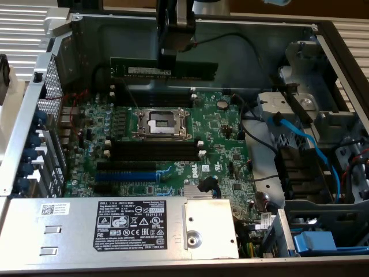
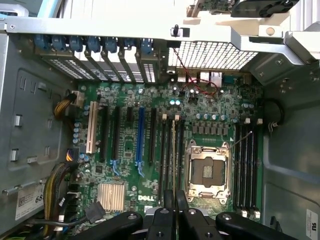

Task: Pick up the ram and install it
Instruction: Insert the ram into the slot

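Observation:
The ram [image 1: 196, 69], a long thin dark stick with a white label strip, hangs level in the air over the far part of the green motherboard [image 1: 219, 144]. My gripper [image 1: 172, 57] comes down from above and is shut on the stick's middle. The ram floats above the black slots [image 1: 151, 97] behind the CPU socket [image 1: 160, 122]. In the wrist view my fingers [image 2: 181, 202] are pressed together, and the ram [image 2: 173, 150] runs away from them edge-on as a thin pale strip between two black slots. It touches no slot.
More black slots [image 1: 154, 151] and a blue slot [image 1: 128, 176] lie in front of the socket. A silver power supply [image 1: 115, 228] fills the near edge. Blue cables [image 1: 305, 144] and a drive cage [image 1: 323, 173] stand at the exterior view's right, with the case walls around them.

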